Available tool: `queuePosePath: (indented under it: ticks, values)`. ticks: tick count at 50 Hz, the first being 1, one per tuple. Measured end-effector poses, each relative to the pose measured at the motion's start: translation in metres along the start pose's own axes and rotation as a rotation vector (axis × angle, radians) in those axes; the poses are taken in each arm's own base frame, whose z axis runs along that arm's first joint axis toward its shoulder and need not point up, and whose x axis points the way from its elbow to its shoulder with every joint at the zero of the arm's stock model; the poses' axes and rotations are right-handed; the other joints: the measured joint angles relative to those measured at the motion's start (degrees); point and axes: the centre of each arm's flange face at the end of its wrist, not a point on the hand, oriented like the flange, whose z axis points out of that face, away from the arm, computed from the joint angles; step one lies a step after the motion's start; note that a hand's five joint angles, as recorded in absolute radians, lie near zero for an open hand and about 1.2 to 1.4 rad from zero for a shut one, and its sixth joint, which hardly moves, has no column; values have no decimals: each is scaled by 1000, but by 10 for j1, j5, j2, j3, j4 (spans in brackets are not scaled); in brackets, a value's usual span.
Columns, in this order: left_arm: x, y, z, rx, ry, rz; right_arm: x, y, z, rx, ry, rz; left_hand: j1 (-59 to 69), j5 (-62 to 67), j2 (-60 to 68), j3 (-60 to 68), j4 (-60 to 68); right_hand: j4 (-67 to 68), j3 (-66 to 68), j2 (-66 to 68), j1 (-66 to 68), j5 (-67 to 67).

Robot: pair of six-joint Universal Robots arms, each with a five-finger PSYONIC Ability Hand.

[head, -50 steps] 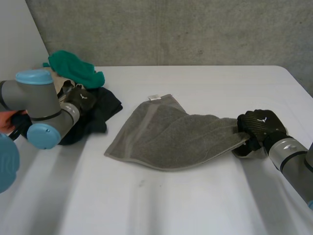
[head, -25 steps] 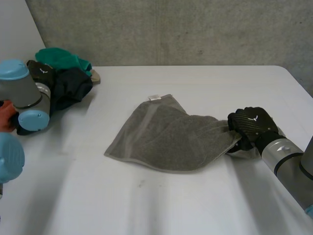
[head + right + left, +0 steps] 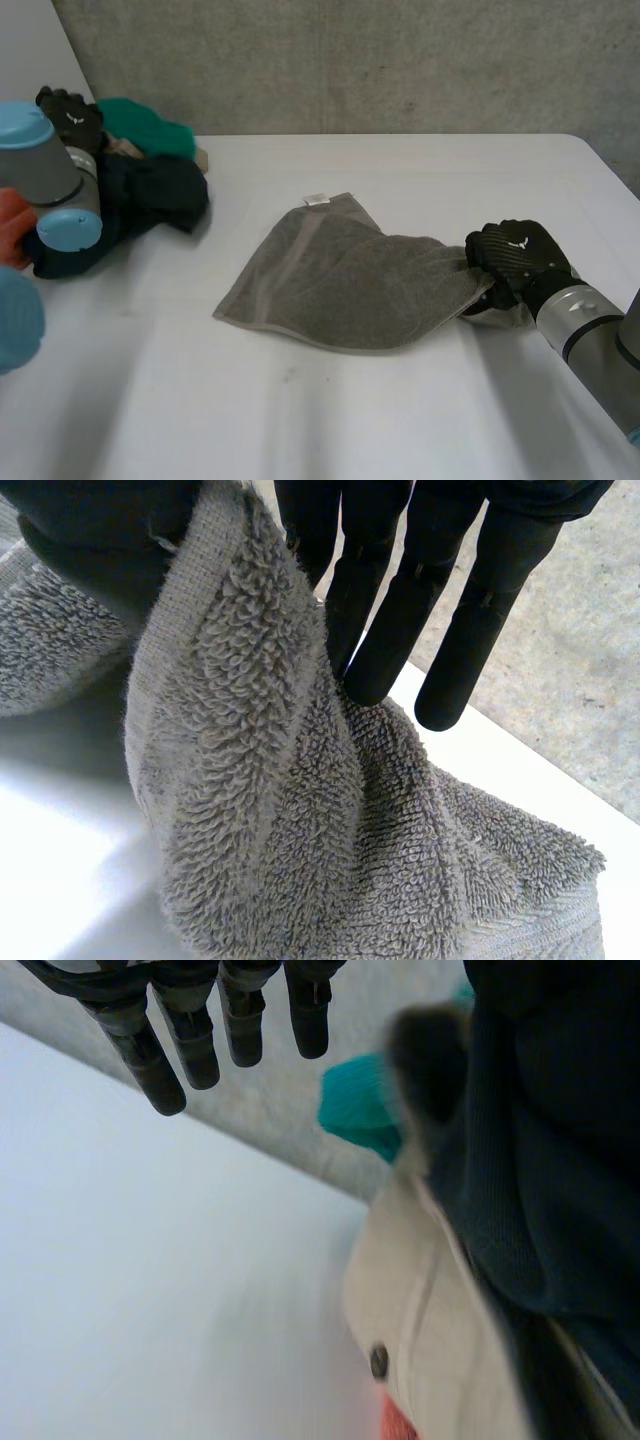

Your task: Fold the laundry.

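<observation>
Head view shows a white table (image 3: 400, 160) with a grey terry towel (image 3: 340, 280) lying crumpled near its middle. The towel's long axis runs across the table, from a wide end bearing a small white label (image 3: 316, 200) to a bunched, narrow end. At the table's far left corner sits a heap of a dark navy garment (image 3: 150, 195), a green cloth (image 3: 145, 125) and a beige buttoned garment (image 3: 420, 1300).

The right hand (image 3: 515, 255) is at the towel's narrow end. In its wrist view, the terry edge (image 3: 300, 810) is pinched between the thumb and the straight fingers (image 3: 390, 610).

The left hand (image 3: 68, 108) is raised beside the heap, well apart from the towel, with its fingers (image 3: 200, 1040) straight and holding nothing.

The towel spreads away from the right hand toward the left arm, so squaring it probably calls for the left hand to reach the wide end.
</observation>
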Motion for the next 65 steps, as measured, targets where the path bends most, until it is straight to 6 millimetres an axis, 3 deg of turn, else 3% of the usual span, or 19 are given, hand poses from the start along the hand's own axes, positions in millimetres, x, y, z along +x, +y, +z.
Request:
queuePosePath:
  ticks: [11,23,29,36,43,48,50,51,52,53,54,55,58,61,62,65]
  values:
    - [-30,-38,-43,74,172,-156,3,-26,-3,65,-1,24,0,0,0,0,0,0,0,0,0,0]
    - [-42,-61,-134,-96,486,-400,8,-79,-22,121,-31,77,0,-3,0,0,0,0,0,0,0,0]
    - [-23,-74,-185,-143,613,-492,1,-112,-36,175,-67,109,0,-3,0,0,0,0,0,0,0,0]
    - [24,-82,-251,-221,772,-521,-15,-153,-57,253,-126,152,0,-3,0,0,0,0,0,0,0,0]
    - [70,-80,-298,-287,860,-497,-25,-171,-70,272,-147,189,0,-3,0,0,0,0,0,0,0,0]
    - [91,-81,-308,-303,863,-496,-28,-176,-75,277,-142,217,45,31,37,37,38,0,0,0,0,0]
    - [96,-82,-309,-303,851,-501,-29,-176,-76,278,-137,226,166,128,151,149,144,0,0,0,0,0]
    - [99,-84,-306,-301,830,-510,-29,-176,-77,278,-133,232,339,273,287,283,291,0,0,0,0,0]
    - [100,-85,-305,-300,821,-513,-29,-176,-77,277,-131,235,339,273,287,283,291,0,0,0,0,0]
    - [101,-87,-300,-296,788,-527,-29,-175,-77,273,-123,242,512,438,456,450,460,0,0,0,0,0]
    - [101,-88,-297,-295,768,-535,-29,-174,-77,271,-119,244,512,438,456,450,460,0,0,0,0,0]
    - [97,-89,-289,-294,728,-550,-27,-172,-76,264,-111,245,552,523,550,543,555,0,0,0,0,0]
    - [83,-94,-271,-285,635,-585,-21,-164,-72,242,-87,237,552,527,565,559,571,0,0,0,0,0]
    - [43,-108,-244,-230,508,-646,-11,-146,-59,190,-53,169,552,527,567,561,573,0,0,0,0,0]
    - [38,-110,-242,-221,499,-652,-10,-143,-57,181,-50,153,552,527,567,561,573,0,0,0,0,0]
    - [-6,-131,-235,-112,458,-683,-4,-115,-40,105,-53,3,552,527,567,561,574,0,0,0,0,0]
